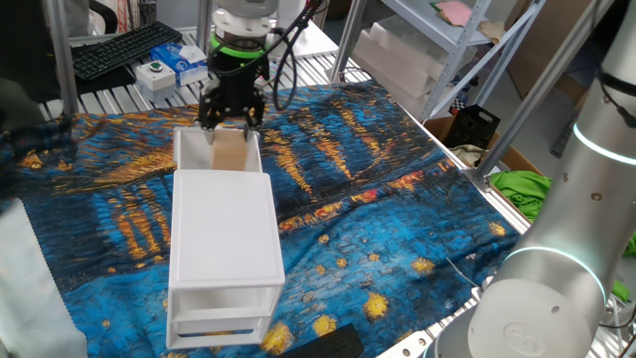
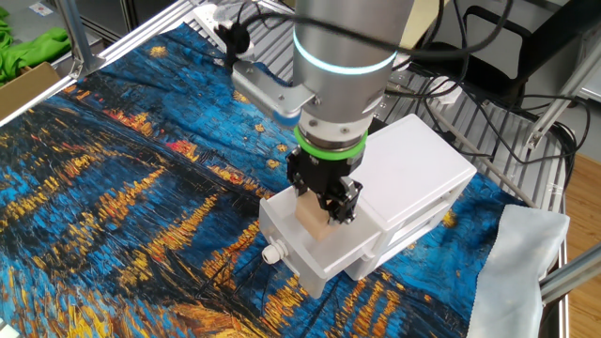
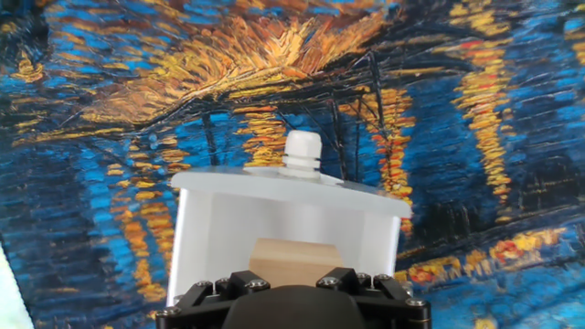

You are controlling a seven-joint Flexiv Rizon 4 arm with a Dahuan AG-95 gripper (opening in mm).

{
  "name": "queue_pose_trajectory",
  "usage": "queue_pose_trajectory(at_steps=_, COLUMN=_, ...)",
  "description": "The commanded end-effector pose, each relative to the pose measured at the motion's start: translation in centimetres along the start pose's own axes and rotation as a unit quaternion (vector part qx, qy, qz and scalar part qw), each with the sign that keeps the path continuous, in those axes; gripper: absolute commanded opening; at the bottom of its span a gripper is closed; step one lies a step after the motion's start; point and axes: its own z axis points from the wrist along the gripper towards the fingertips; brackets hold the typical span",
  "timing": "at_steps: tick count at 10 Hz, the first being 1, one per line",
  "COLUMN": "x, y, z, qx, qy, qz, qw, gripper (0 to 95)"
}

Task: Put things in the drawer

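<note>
The arm is hanging straight down over the pulled-out top drawer [image 2: 324, 252] of the little white cabinet [image 1: 223, 235], which is standing on a surface [image 2: 122, 188] draped in a blue and orange painted cloth. The claw [image 2: 324, 208] is sitting just above the open tray, and the small tan wooden cube [image 2: 312, 222] is showing right under it, between the dark fingers [image 1: 207, 107].

In the hand view the cube [image 3: 291, 258] is lying inside the white walls of the drawer [image 3: 285, 203], with the round knob [image 3: 302, 150] at the drawer's front beyond it. The jaws are standing about halfway apart, roughly the cube's width. I cannot tell whether they are pinching the block or have just let it go, nor whether it is resting on the tray floor.

Judging by this, the step in hand is setting the cube down in the drawer. To do it well, the claw should be low enough that the cube is sitting flat before the fingers spread, so it is not dropping or tipping. The fingers should be opening evenly and only a little, since the tray walls are close on both sides. Then the hand should be rising straight up, clear of the rim, without nudging the light cabinet or dragging the cube along.
</note>
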Motion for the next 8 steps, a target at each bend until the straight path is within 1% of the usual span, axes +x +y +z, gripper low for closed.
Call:
queue_pose_trajectory(at_steps=1, x=-0.2, y=-0.1, z=0.7, qx=0.0, qy=-0.005, qz=0.004, qw=1.0, gripper=0.0)
queue_pose_trajectory(at_steps=3, x=-0.7, y=-0.1, z=1.4, qx=0.001, qy=-0.009, qz=0.002, qw=1.0, gripper=0.0)
queue_pose_trajectory(at_steps=5, x=-0.9, y=-0.3, z=1.6, qx=0.0, qy=-0.01, qz=0.001, qw=1.0, gripper=0.0)
queue_pose_trajectory(at_steps=6, x=-1.1, y=-0.4, z=2.0, qx=0.0, qy=-0.013, qz=0.0, qw=0.9999, gripper=0.0)
queue_pose_trajectory(at_steps=8, x=-1.3, y=-0.4, z=2.3, qx=-0.001, qy=-0.016, qz=0.003, qw=0.9999, gripper=0.0)
